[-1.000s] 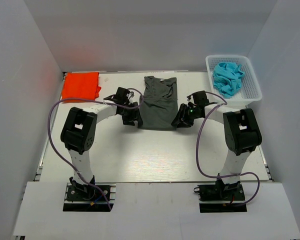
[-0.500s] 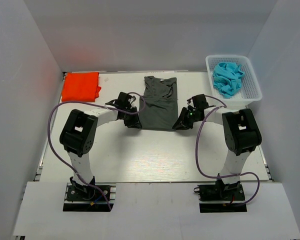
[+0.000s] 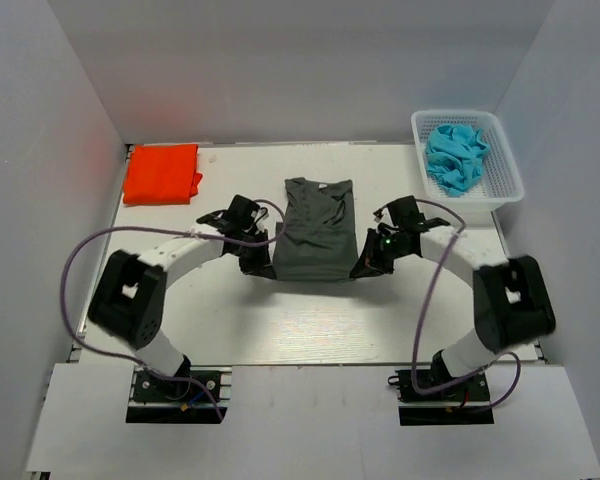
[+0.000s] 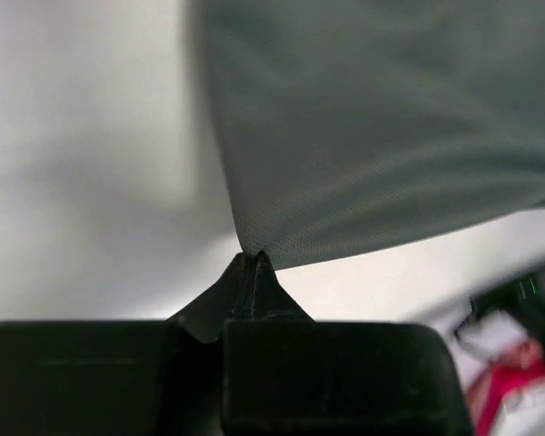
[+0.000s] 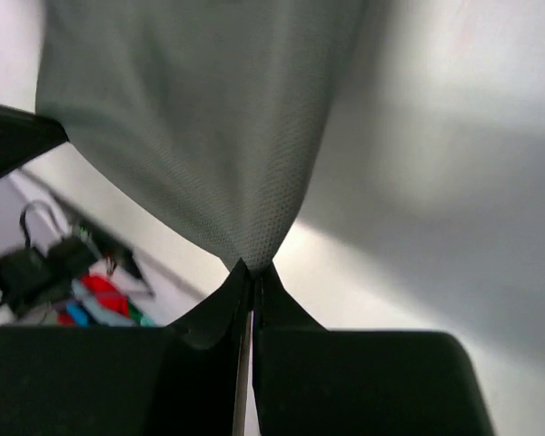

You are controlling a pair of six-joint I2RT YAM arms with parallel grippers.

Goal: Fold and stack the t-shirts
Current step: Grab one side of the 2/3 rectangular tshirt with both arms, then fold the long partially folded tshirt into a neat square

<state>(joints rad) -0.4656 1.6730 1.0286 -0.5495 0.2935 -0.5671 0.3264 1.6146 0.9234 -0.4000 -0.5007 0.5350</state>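
A dark charcoal-grey t-shirt (image 3: 317,228) lies at the middle of the white table, folded narrow, collar at the far end. My left gripper (image 3: 265,265) is shut on its near left corner, and the left wrist view shows the grey t-shirt (image 4: 381,127) pinched at the left gripper's (image 4: 252,260) tips. My right gripper (image 3: 364,266) is shut on the near right corner; in the right wrist view the grey cloth (image 5: 200,118) gathers into the right gripper's (image 5: 252,269) closed tips. The near hem looks lifted off the table. An orange-red t-shirt (image 3: 161,172) lies folded at the far left.
A white basket (image 3: 508,160) at the far right holds crumpled light-blue cloth (image 3: 455,155). White walls enclose the table on the left, back and right. Purple cables loop from both arms.
Both grippers closed on the grey t-shirt's near corners and drew them toward the near side and upward. Both arms drew back and rose higher over the table.
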